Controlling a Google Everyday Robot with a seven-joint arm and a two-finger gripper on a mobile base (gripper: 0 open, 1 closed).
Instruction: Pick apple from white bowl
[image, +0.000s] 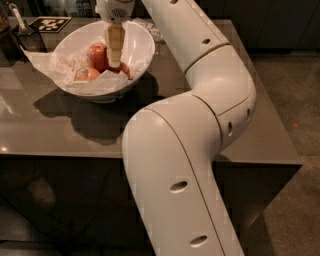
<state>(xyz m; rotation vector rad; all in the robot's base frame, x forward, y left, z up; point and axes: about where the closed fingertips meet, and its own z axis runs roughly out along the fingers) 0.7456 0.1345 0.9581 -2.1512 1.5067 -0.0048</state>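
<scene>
The white bowl (135, 42) stands on the dark table at the back left, lined with crumpled white tissue paper. Inside lie the deep red apple (97, 55), a paler orange apple (86, 74) at its front left and a red one (122, 68) to the right. My gripper (114, 59) hangs from above into the bowl, its cream fingers (115, 45) pointing down right beside the red apple, partly hiding it.
My large white arm (200, 100) fills the right and middle of the view. A black-and-white marker card (48, 23) lies behind the bowl. A clear plastic bottle (150, 27) lies behind the bowl's right rim. The table's front edge (75, 155) runs across the lower left.
</scene>
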